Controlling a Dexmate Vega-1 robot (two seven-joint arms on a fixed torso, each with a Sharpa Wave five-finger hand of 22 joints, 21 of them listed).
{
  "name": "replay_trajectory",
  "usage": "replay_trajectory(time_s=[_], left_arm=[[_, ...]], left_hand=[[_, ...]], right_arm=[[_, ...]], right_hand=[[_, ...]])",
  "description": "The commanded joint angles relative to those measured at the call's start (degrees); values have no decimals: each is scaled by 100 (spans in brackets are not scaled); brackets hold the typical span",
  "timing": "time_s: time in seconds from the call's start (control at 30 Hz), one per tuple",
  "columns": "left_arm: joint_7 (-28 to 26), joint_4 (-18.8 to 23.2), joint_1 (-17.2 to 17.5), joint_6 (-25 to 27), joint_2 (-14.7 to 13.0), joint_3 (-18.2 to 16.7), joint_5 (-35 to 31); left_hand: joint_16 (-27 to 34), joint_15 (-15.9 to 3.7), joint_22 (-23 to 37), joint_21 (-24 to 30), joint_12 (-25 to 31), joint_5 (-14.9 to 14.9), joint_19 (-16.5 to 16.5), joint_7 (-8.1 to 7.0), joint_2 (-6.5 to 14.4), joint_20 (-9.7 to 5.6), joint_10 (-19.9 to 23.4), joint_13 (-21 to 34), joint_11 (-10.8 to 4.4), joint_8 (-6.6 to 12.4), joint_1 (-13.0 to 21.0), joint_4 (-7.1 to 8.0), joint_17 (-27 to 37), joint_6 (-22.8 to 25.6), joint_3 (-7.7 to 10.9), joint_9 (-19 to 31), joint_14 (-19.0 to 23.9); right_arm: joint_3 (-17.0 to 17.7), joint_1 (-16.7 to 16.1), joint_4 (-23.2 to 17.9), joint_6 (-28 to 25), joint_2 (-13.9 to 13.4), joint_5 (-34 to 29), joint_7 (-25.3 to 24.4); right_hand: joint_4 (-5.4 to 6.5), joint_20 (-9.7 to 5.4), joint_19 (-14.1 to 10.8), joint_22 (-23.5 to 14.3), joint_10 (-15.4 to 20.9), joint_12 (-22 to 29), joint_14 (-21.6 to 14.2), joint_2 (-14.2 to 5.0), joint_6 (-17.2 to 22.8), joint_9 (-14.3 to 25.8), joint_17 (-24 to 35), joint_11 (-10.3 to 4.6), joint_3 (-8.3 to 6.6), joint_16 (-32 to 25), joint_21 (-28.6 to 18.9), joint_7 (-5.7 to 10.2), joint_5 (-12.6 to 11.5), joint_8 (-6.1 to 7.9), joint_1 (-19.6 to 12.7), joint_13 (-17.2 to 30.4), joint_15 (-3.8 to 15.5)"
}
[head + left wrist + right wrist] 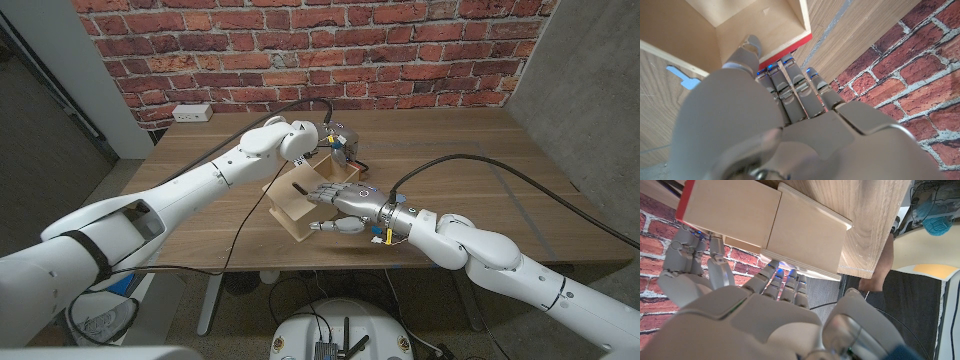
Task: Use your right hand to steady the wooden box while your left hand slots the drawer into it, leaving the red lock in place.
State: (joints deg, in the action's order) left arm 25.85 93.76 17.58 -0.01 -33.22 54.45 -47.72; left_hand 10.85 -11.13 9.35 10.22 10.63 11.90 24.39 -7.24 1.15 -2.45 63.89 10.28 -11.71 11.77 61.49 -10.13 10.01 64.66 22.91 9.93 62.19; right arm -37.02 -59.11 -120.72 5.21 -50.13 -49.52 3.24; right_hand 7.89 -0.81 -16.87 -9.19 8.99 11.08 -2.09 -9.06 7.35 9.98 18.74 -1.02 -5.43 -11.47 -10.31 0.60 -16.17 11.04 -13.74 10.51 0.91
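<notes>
Wooden table (480, 150) w/ red brick wall (400, 50) behind. Right hand (345, 205) rests on pale wooden box (295, 205); left hand (335, 140) holds red-edged drawer (785, 47), partly hidden.

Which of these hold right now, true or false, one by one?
1. The right robot hand lies on the wooden box. True.
2. The drawer sits partly inside the box. True.
3. The left robot hand rests away from the drawer. False: its fingers are at the drawer's red-edged end.
4. The red lock lies loose on the table. False: it is on the drawer's end.
</notes>
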Motion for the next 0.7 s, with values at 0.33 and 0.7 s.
replay_trajectory(time_s=[0.33, 0.7], left_arm=[[-364, -598, -298, -910, -2, -2, 170], [-577, -1132, -545, -1438, 138, 77, 299]], left_hand=[[11, -285, 13, 26, 3, 47, 53, 20, 291, -891, 31, 30, 13, 65, 260, 20, 26, 111, 1, 94, 44], [11, -285, 14, 26, 2, 46, 53, 16, 293, -893, 25, 30, 13, 65, 261, 21, 26, 107, -2, 93, 40]], right_arm=[[-5, 22, -9, 9, -2, -12, 20], [-5, 38, 18, 1, 18, 3, 20]], right_hand=[[37, -15, -61, -34, 45, 25, -68, -53, 46, 35, 14, 7, 4, -42, -40, 7, -38, 33, -33, 34, -3], [37, -15, -61, -34, 45, 25, -68, -53, 46, 35, 14, 7, 4, -42, -40, 7, -38, 33, -33, 34, -3]])
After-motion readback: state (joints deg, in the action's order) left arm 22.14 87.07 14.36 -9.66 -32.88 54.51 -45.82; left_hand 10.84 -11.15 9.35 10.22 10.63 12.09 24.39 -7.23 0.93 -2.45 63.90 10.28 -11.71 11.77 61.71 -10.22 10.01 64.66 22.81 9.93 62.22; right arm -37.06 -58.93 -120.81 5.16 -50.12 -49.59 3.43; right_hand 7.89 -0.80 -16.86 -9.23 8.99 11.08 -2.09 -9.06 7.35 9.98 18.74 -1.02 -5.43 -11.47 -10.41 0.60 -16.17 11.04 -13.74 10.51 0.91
